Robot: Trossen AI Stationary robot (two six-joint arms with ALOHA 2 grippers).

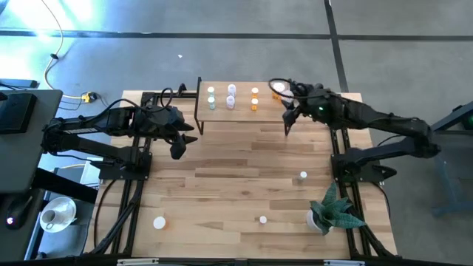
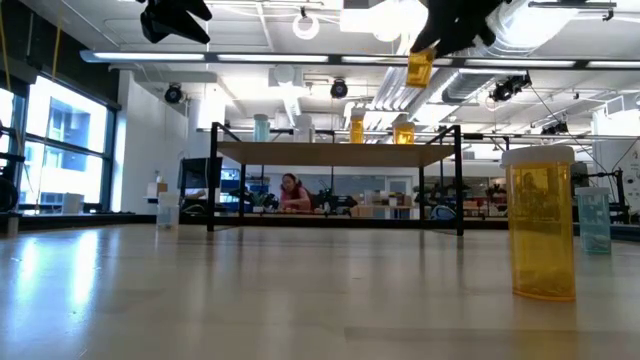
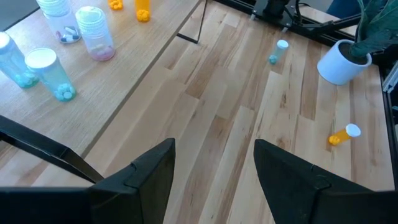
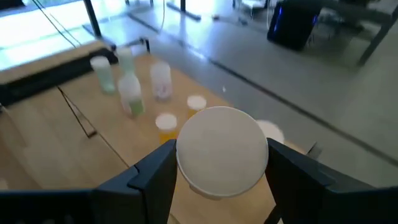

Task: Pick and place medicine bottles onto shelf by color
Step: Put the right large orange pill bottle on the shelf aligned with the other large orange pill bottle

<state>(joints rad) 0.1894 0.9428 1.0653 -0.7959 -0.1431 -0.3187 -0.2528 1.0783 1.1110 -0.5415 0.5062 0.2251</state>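
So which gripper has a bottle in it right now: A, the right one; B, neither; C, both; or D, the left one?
A: the right gripper is closed on a white-capped orange bottle, carried in the air above the shelf, while the left gripper is open with only bare tabletop between its fingers.

Right end effector (image 4: 217, 180) raised, fingers clamped, left end effector (image 3: 214, 174) open, hovering

left arm (image 1: 111, 129): black, jointed, looped cables | right arm (image 1: 377, 122): black, green light near wrist
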